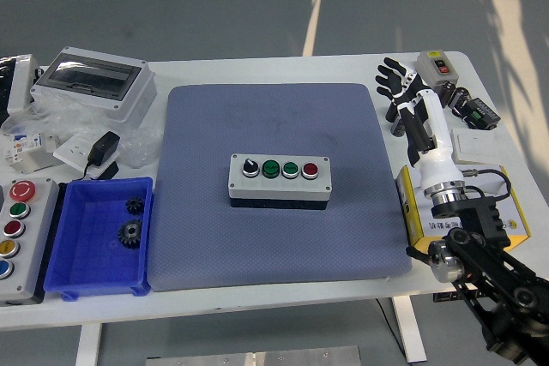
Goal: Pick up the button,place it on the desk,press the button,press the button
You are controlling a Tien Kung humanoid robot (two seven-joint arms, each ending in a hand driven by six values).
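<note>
Button box (280,179) sits flat near the middle of the blue mat (214,237), long side left-right. On its grey top, left to right: black selector knob, two green buttons, one red button. Nothing touching it

Right hand (403,96) is over the table's right side, just off the mat's right edge near the far corner, well apart from the box. Fingers (390,67) spread and pointing away toward the far edge, holding nothing. White forearm runs back toward the near right corner, passing over a yellow box (508,212)

Left arm not in frame

Around the right hand: small grey switch box (437,65) with a red and a black button at the far right, a black part (477,111) beside it, white wall plate (476,147) nearer

Left of mat: blue bin (60,250) with two black gears (130,232), bigger one nearer; multi-button panel (19,237) at the left edge; clear-lid enclosure (94,81) at the far left; black adapter (104,147) on plastic bags between them
</note>
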